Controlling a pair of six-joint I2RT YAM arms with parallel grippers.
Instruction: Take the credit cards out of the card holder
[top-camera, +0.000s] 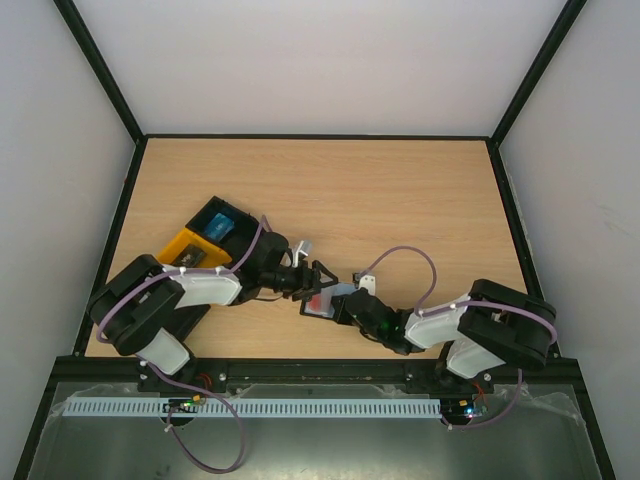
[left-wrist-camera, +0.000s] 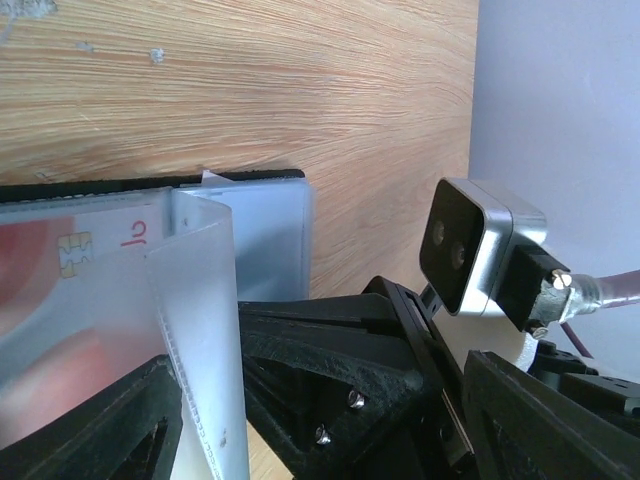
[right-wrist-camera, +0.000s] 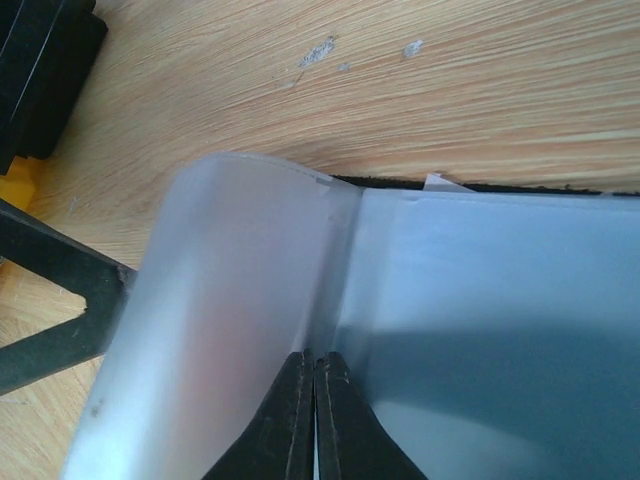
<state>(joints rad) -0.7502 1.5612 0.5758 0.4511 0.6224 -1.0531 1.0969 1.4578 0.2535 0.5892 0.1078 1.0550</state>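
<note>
We see the card holder (top-camera: 335, 298) lying open on the wooden table (top-camera: 400, 200), near the front edge, between the two arms. Right gripper (right-wrist-camera: 315, 400) is clenched on the card holder: its two fingers are pressed together at the fold of a frosted pocket page (right-wrist-camera: 230, 300), which curls up off the grey-blue inner panel. Left gripper (top-camera: 320, 280) is released and holds nothing. In the left wrist view its fingers (left-wrist-camera: 95, 430) sit wide apart at the bottom corners, with the right gripper's black body between them and the right wrist camera (left-wrist-camera: 470, 245) just behind. Red card (left-wrist-camera: 40, 270) is inside the holder, blurred through the frosted page, with a gold chip and some red lettering showing. From above it is a red patch right at the left gripper's tips; we cannot tell whether those tips touch it. Black-and-orange tray (top-camera: 190, 248) sits on the table's left side, partly under the left arm, well apart from the holder. What looks like a blue card (top-camera: 218, 225) lies flat in the tray's far compartment. The holder's black edge runs along the table behind the pocket pages.
</note>
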